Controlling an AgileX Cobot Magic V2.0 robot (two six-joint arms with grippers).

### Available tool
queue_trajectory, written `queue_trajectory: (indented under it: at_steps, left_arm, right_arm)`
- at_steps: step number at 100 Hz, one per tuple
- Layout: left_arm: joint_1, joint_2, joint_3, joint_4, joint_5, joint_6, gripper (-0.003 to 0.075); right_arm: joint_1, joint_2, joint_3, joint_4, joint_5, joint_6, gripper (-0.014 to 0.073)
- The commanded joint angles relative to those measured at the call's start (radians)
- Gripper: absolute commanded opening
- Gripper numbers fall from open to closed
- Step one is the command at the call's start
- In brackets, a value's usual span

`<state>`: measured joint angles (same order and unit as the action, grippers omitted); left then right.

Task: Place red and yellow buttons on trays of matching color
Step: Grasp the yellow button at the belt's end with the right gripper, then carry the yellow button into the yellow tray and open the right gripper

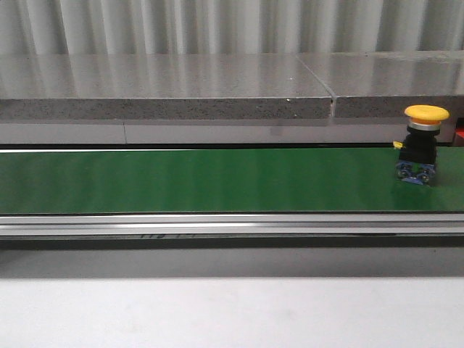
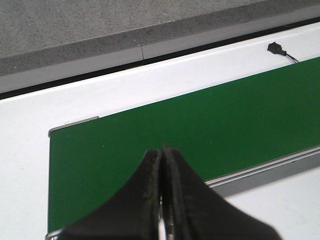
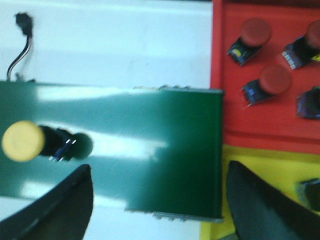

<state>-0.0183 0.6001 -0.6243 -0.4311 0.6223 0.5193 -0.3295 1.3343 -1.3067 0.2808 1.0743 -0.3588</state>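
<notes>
Over on the left, the left claw (image 2: 161, 200) hangs above the near end of the green belt (image 1: 203, 180) with its fingers pressed together and nothing between them; it looks parked, since no button is near it. Moving right along the belt, a yellow button (image 1: 424, 138) stands upright on its dark base at the far right end, cap up, which should make it easy to grab from above. The right claw (image 3: 160, 200) hovers above that end with its fingers spread wide and empty. Beyond the belt's end sit the red tray (image 3: 235, 115), already carrying several red buttons (image 3: 272, 80), and beside it the yellow tray (image 3: 250, 165), where this one belongs.
</notes>
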Motion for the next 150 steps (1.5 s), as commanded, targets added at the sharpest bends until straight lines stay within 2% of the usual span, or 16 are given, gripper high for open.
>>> queue_trajectory:
  at_steps: [1, 10, 54, 103, 117, 136, 143, 150]
  left_arm:
    - [-0.006, 0.0, -0.027, -0.023, -0.069, -0.001, -0.002]
    - [-0.006, 0.0, -0.027, -0.025, -0.069, -0.003, -0.002]
    - [-0.006, 0.0, -0.027, -0.025, -0.069, -0.003, -0.002]
    - [-0.006, 0.0, -0.027, -0.025, -0.069, -0.003, -0.002]
    - [-0.006, 0.0, -0.027, -0.025, -0.069, -0.003, -0.002]
    - [-0.006, 0.0, -0.027, -0.025, -0.069, -0.003, -0.002]
    - [-0.006, 0.0, -0.027, -0.025, -0.069, -0.003, -0.002]
    - [-0.006, 0.0, -0.027, -0.025, -0.069, -0.003, -0.002]
  right_arm:
    - [0.033, -0.038, 0.002, 0.019, 0.053, -0.002, 0.0552]
    - [0.069, -0.037, 0.03, 0.019, 0.078, -0.003, 0.0552]
    - [0.206, 0.019, 0.115, 0.005, -0.041, -0.052, 0.0552]
    - [0.219, 0.226, 0.114, -0.026, -0.226, -0.056, 0.0535]
    - [0.219, 0.227, 0.114, -0.026, -0.267, -0.056, 0.0428]
    - [0.219, 0.227, 0.114, -0.026, -0.261, -0.056, 0.0169]
    - [0.219, 0.224, 0.114, -0.026, -0.243, -0.055, 0.0115]
    - [0.218, 0.216, 0.114, -0.026, -0.228, -0.055, 0.0104]
